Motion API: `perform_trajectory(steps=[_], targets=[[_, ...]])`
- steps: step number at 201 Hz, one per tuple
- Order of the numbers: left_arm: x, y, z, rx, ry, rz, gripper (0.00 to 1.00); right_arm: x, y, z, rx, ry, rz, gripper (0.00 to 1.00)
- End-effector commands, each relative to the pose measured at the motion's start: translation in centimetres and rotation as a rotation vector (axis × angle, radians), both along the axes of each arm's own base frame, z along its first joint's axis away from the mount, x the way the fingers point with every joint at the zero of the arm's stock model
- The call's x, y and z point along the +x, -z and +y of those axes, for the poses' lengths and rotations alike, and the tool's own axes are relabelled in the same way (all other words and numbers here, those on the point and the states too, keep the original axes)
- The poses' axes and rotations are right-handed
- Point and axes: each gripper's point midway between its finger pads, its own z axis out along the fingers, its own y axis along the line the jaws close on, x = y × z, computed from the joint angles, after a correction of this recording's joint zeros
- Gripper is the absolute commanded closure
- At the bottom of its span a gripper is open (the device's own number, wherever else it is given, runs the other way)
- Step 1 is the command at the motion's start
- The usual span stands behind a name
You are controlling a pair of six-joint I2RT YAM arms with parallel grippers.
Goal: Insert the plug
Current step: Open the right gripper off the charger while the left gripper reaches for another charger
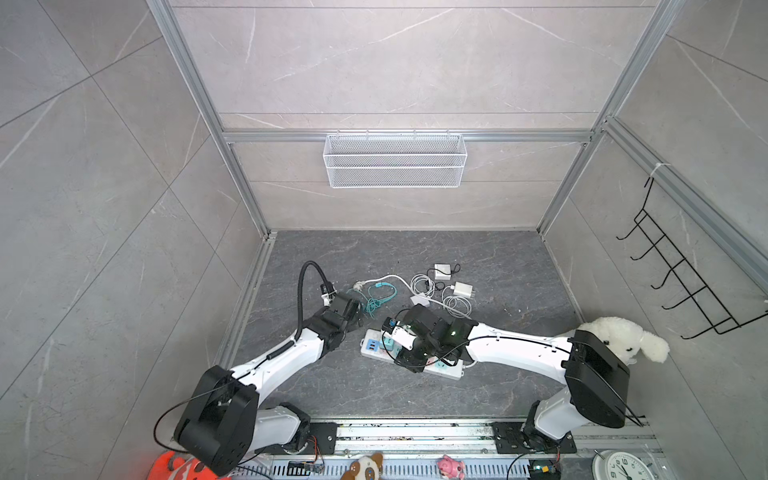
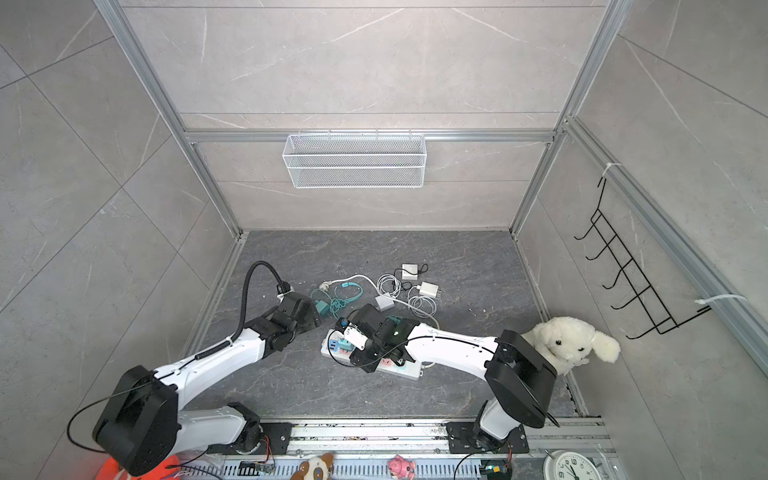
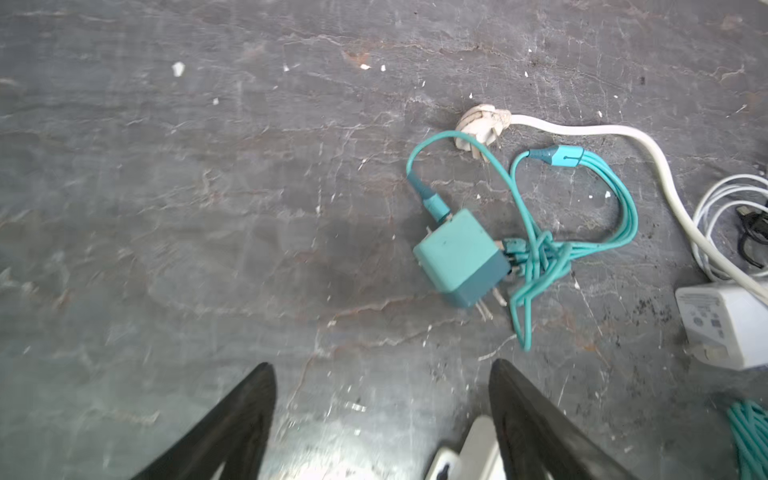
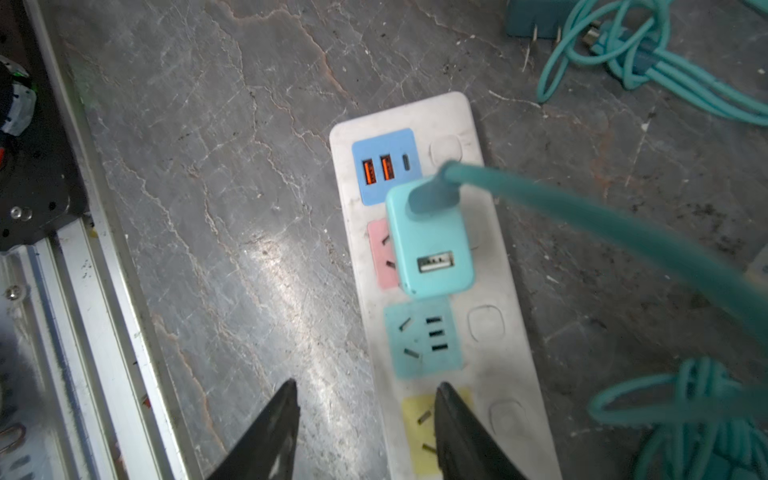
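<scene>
**Item 1, my right pincer** [image 4: 365, 384]: jaws parted to a middling gap, holding nothing. It hangs over the power strip [image 4: 515, 374], near the yellow socket [image 4: 415, 432].

**Item 2, my left pincer** [image 3: 381, 363]: jaws wide, empty, above bare tabletop, near the loose teal charger [image 3: 457, 262] but apart from it.

**Item 3, the task's plug**: a teal USB charger [image 4: 432, 245] standing on the strip over the pink socket [image 4: 380, 257], its teal cable [image 4: 582, 216] running off to one side. Its prongs are hidden, so I cannot tell whether it is fully home.

**Item 4, step in hand**: I judge this insertion to be done or nearly done. The next move calls either for a downward press on the charger top to seat it, or for my left pincer to take the loose charger, which lies on its side with its prongs bare. That one would need squaring up over the light-blue socket [image 4: 422, 340], which is free.

**Item 5, holders and contents**:
- Power strip: one charger in place; USB panel [image 4: 384, 166], light-blue and yellow sockets vacant.
- White mesh wall basket [image 1: 395, 176]: nothing shows inside it.

**Item 6, loose stock**: white charger [image 3: 723, 324] and the strip's own white mains plug [image 3: 482, 124], both on the table.
</scene>
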Motion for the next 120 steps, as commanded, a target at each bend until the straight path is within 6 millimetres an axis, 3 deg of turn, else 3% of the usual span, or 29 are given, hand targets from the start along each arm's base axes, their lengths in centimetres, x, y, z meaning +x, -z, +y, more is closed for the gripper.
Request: perform_trajectory(steps=[1, 38, 120], targets=[[2.3, -0.5, -1.4, -0.080, -0.019, -0.008, 0.22, -1.2, -0.5, -0.8, 0.017, 0.013, 0.024, 0.46], [3.9, 0.5, -2.7, -0.108, -0.051, 0.044, 0.25, -1.0, -0.3, -1.6, 0.007, 0.023, -0.001, 0.46], [6.5, 5.0, -3.1, -0.140, -0.137, 0.142, 0.28, -0.2, -1.1, -2.1, 0.041, 0.038, -0.051, 0.47]])
